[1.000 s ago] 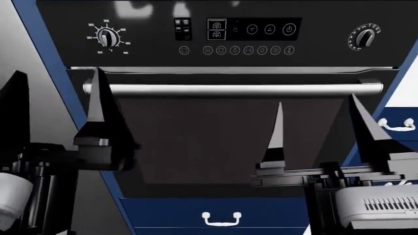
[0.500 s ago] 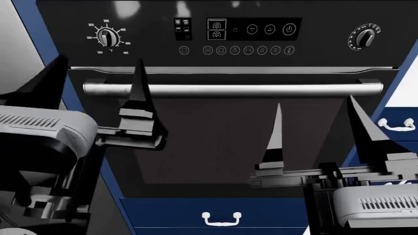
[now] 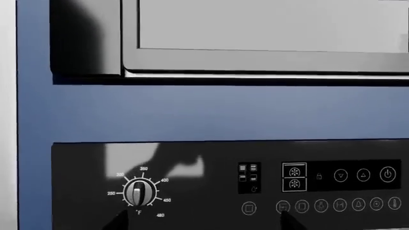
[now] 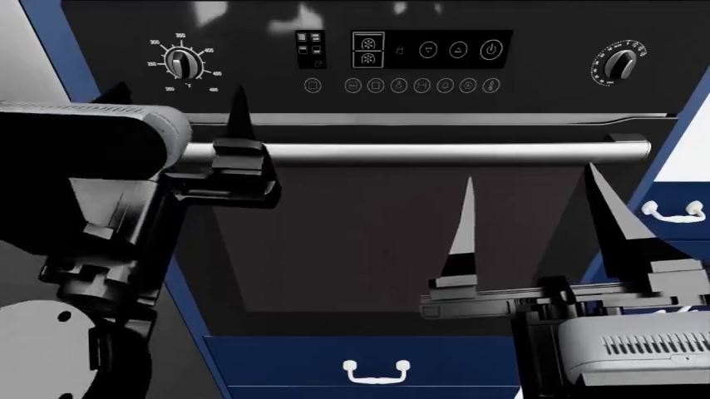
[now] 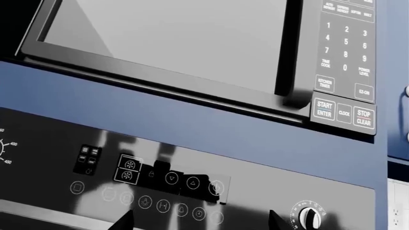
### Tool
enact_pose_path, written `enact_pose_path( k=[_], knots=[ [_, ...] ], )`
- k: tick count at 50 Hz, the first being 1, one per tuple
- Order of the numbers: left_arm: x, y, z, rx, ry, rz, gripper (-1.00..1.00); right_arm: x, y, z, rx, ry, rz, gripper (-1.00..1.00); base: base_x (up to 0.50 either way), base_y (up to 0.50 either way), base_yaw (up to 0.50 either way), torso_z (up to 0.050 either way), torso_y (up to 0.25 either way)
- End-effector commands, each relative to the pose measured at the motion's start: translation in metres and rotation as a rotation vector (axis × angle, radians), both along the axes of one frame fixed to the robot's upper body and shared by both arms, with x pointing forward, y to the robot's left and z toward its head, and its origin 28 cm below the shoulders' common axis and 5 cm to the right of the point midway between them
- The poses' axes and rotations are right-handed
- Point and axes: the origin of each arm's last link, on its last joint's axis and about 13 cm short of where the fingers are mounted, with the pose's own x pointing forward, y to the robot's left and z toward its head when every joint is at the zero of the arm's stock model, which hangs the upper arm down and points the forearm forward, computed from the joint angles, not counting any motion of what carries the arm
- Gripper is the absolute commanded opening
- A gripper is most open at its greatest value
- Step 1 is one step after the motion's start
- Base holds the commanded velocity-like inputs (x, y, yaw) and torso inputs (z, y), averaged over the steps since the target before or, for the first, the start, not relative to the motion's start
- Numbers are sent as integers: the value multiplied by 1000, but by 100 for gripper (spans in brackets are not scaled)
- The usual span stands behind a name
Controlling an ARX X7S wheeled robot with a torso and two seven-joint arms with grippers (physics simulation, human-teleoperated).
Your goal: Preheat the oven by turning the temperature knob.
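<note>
Blue cabinetry (image 3: pixel 191 115) frames one oven (image 4: pixel 388 241) with two knobs; both grippers, left (image 4: pixel 166 108) and right (image 4: pixel 533 216), gape.

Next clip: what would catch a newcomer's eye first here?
The black oven fills the head view, its silver bar handle running across the door. The left gripper is raised below the temperature knob at the panel's upper left, not touching it. The right gripper hangs open, low before the door glass.
</note>
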Motion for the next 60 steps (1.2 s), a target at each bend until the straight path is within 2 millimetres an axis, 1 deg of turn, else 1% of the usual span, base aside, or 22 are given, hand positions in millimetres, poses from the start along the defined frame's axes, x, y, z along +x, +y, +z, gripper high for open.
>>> enact_pose_path(
  k=[1, 6, 11, 15, 16, 20, 21, 25, 30, 31, 40, 45, 54, 60],
  knots=[
    [7, 5, 6, 0, 73, 12, 100, 0, 1, 0, -2, 1, 1, 100, 0, 0, 0, 0, 0],
    [9, 5, 7, 3, 71, 7, 100, 0, 1, 0, -3, 2, 3, 100, 0, 0, 0, 0, 0],
    [16, 4, 7, 14, 103, 23, 100, 0, 1, -1, -3, 5, 3, 100, 0, 0, 0, 0, 0],
    [20, 4, 10, 14, 101, 37, 100, 0, 1, -2, -3, 8, 4, 100, 0, 0, 0, 0, 0],
    [21, 4, 11, 23, 85, 71, 100, 1, 1, -2, -4, 9, 4, 100, 0, 0, 0, 0, 0],
    [23, 3, 13, 34, 136, 61, 100, 1, 2, -2, -3, 9, 5, 100, 0, 0, 0, 0, 0],
    [23, 3, 14, 50, 138, 78, 100, 1, 2, -2, -3, 9, 5, 100, 0, 0, 0, 0, 0],
    [27, 3, 19, 41, 156, 50, 100, 1, 2, -2, -3, 9, 5, 100, 0, 0, 0, 0, 0],
    [33, 2, 24, 53, 143, 76, 100, 1, 3, -3, -5, 11, 6, 100, 0, 0, 0, 0, 0],
    [37, 2, 23, 60, 138, 99, 100, 1, 3, -3, -5, 11, 6, 100, 0, 0, 0, 0, 0],
    [49, 1, 21, 60, 156, 113, 100, 2, 3, -4, -6, 12, 6, 100, 0, 0, 0, 0, 0],
    [61, 1, 18, 59, 164, 131, 100, 2, 3, -4, -6, 12, 5, 100, 0, 0, 0, 0, 0],
    [67, 2, 18, 62, 172, 141, 100, 2, 2, -4, -8, 13, 5, 100, 0, 0, 0, 0, 0],
    [73, 7, 20, 63, 175, 166, 100, 1, 1, -4, -8, 13, 4, 100, 0, 0, 0, 0, 0]
  ],
)
